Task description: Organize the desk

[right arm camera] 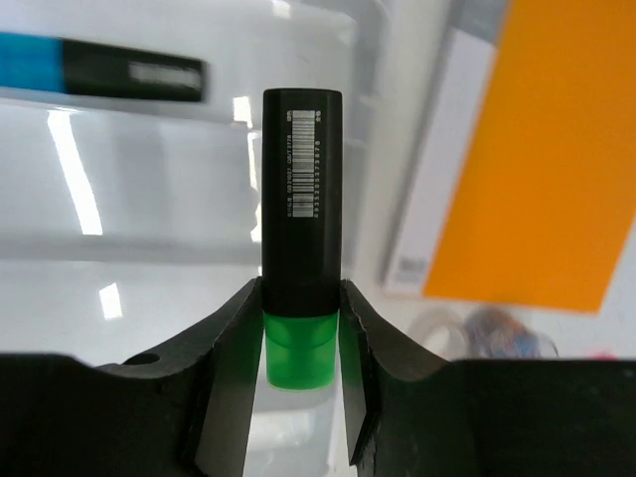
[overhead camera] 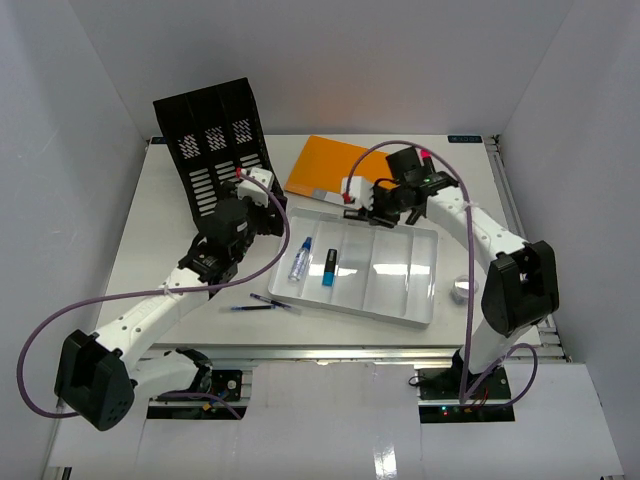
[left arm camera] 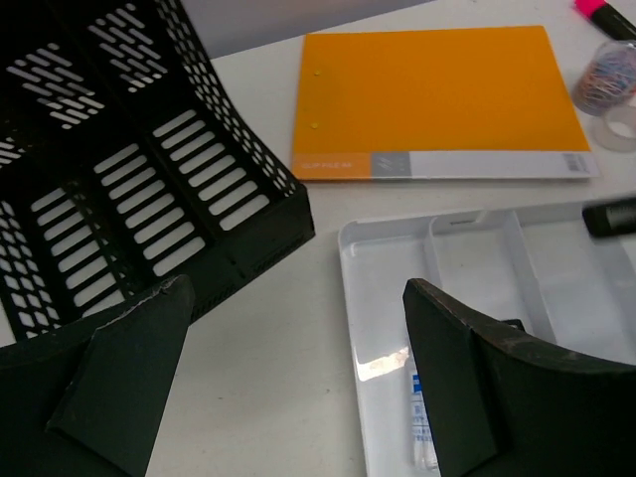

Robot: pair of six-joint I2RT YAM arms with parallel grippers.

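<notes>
In the top view, the right gripper (overhead camera: pixel 358 208) hangs over the far edge of the white compartmented plastic tray (overhead camera: pixel 415 275). The left gripper (overhead camera: pixel 260 183) is beside the black perforated plastic file rack (overhead camera: pixel 215 130). The large white flat desk (overhead camera: pixel 160 230) lies beneath both hands.

In the left wrist view, the jaws are spread wide and hold nothing. Bare desk sits directly below and between them, with the file rack just off the left finger and the tray's corner just ahead of the right one. The flat orange folder (left arm camera: pixel 432 94) lies further ahead. We judge that a careless descent here could clip the rack wall or the tray rim and shove either one askew.

In the right wrist view, the fingers pinch a black-barrelled, green-capped highlighter (right arm camera: pixel 301 199) where cap meets barrel, with the barrel jutting out ahead over the tray. The desk shows only ahead and to the right, around the folder. We think so short a hold could let the barrel swing or slip. Released from too high, it might bounce off a divider and roll out onto the desk.
</notes>
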